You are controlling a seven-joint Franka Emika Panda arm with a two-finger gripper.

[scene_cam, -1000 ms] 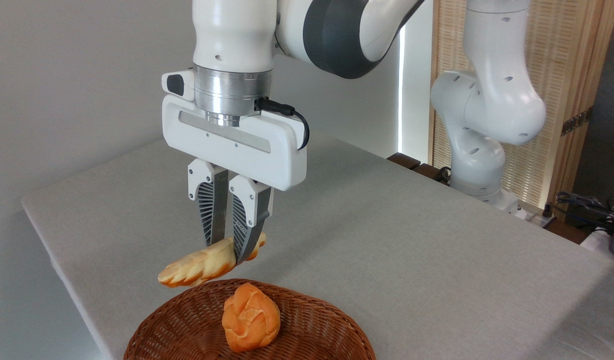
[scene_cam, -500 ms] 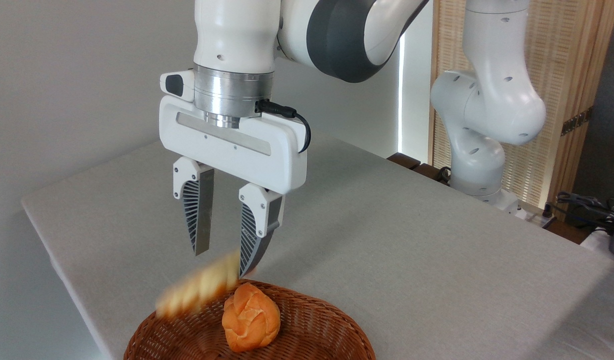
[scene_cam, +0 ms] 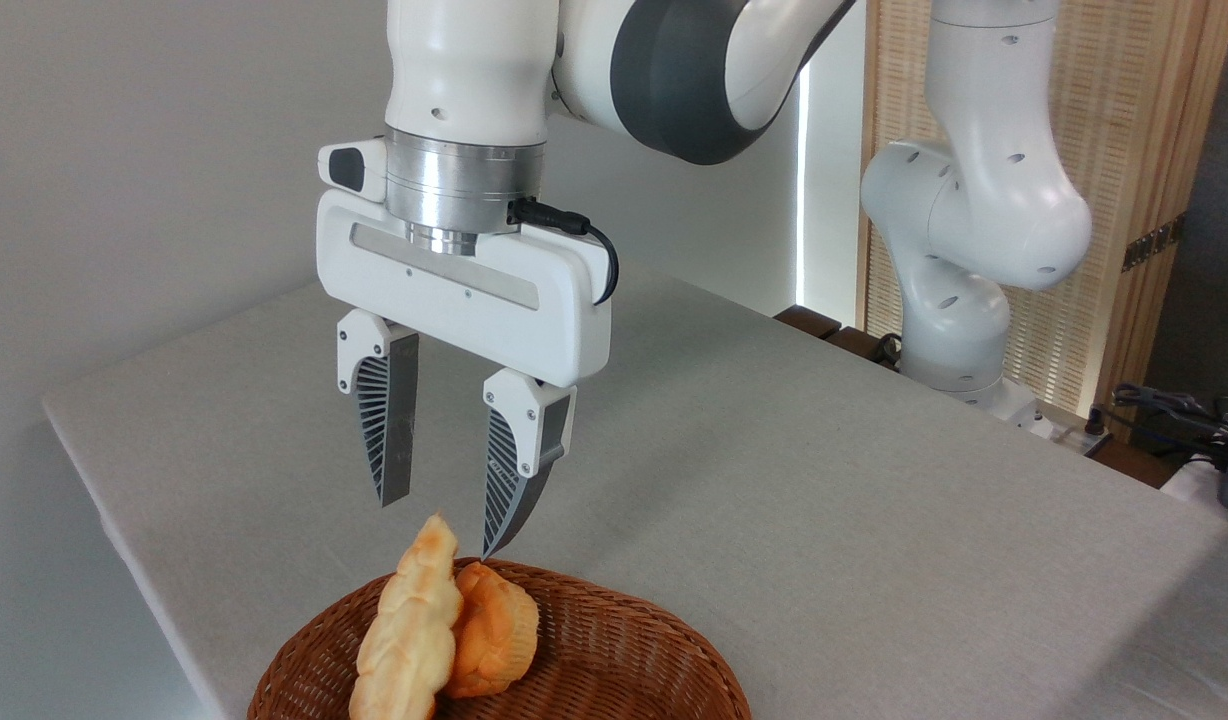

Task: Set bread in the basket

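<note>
The bread (scene_cam: 409,630), a long pale golden braided loaf, stands tilted on end in the basket (scene_cam: 614,650), leaning against an orange knotted bun (scene_cam: 494,640). The woven reddish-brown basket sits at the table's near edge, cut off by the bottom of the frame. My gripper (scene_cam: 439,525) hangs just above the loaf's upper tip, open, with nothing between its ribbed grey fingers (scene_cam: 384,410).
The grey table (scene_cam: 824,480) stretches back and right behind the basket. The arm's white base (scene_cam: 959,300) stands at the far right edge, with cables and a wooden screen behind it.
The gripper opened and let go of the bread, which dropped into the basket and came to rest against the bun. The gripper has stayed at the same height.
</note>
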